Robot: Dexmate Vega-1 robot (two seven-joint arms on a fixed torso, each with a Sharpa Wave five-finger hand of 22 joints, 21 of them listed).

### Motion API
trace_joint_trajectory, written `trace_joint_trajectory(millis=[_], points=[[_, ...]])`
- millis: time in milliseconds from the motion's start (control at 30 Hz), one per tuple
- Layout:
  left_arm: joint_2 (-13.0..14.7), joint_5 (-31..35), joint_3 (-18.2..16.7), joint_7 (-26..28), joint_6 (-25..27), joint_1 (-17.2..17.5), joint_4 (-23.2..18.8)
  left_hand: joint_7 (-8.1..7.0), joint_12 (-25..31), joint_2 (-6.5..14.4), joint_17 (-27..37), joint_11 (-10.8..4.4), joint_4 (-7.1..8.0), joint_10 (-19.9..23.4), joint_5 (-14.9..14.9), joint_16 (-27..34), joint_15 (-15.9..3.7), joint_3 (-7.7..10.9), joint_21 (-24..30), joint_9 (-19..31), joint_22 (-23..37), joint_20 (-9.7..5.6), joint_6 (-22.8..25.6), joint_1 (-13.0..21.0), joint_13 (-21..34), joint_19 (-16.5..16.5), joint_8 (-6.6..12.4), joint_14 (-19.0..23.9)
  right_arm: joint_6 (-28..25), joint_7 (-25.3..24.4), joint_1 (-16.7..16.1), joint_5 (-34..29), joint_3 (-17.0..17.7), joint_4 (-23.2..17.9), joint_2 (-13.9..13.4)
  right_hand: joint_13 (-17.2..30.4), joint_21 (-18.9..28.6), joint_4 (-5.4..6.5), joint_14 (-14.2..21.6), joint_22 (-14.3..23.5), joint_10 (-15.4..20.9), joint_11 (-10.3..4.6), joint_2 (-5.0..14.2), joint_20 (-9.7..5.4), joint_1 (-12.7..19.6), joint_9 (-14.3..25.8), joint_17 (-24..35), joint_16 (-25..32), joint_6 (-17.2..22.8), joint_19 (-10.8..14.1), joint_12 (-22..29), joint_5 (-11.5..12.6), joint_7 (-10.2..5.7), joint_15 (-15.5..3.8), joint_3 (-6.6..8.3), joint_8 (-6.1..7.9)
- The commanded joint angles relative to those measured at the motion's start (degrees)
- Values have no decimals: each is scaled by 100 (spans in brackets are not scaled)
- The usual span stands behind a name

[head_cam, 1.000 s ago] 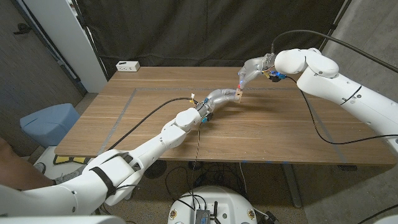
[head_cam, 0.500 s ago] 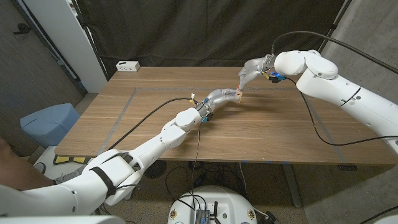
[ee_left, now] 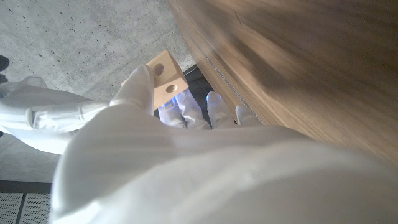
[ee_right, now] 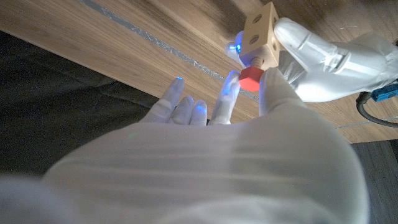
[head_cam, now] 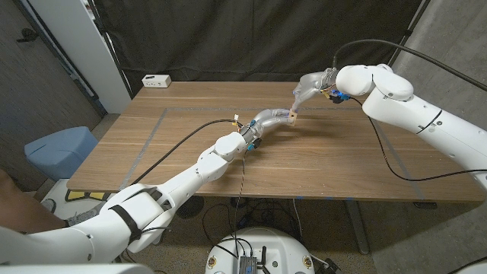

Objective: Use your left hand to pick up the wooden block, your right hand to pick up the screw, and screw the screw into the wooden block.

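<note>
My left hand holds a small pale wooden block with round holes above the table's far middle. The same block shows in the left wrist view, gripped between my fingers. My right hand reaches in from the right and pinches a screw with a red head. The screw's shaft stands in a hole of the wooden block. In the head view the red screw sits right above the block.
A white power strip lies at the table's far left corner. Tape lines mark the wooden table. A blue bin stands on the floor at the left. Black curtains hang behind.
</note>
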Motion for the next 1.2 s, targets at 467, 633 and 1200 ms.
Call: trace_joint_trajectory(millis=[467, 633, 1200], points=[[56, 25, 18, 16, 78, 60, -160, 23, -34, 40, 19, 13, 15, 27, 22, -4, -309, 29, 24, 14, 21, 32, 292, 23, 10, 1, 14, 43, -311, -255, -210, -504, -48, -249, -9, -1, 56, 6, 251, 28, 433, -97, 92, -37, -66, 99, 32, 145, 704, 193, 93, -12, -23, -280, -53, 407], [70, 19, 13, 21, 97, 76, -187, 22, -37, 46, 19, 8, 17, 19, 23, -4, -305, 33, 24, 13, 21, 32, 293, 26, 10, 2, 13, 41, -369, -256, -232, -652, -89, -262, 24, -3, 66, 31, 317, 31, 530, -133, 92, -38, -150, 58, 41, 174, 895, 253, 99, -10, 6, -298, -107, 474], [83, 0, 5, 33, 129, 107, -219, 30, -32, 42, 18, 11, 16, 36, 24, -2, -311, 32, 23, 14, 21, 28, 299, 28, 10, 0, 15, 48, -465, -252, -318, -808, -93, -272, 117, -12, 46, 274, 443, 40, 722, -107, -288, 11, -983, -109, 22, 177, 1127, 349, 42, 119, 58, -297, -631, 518]])
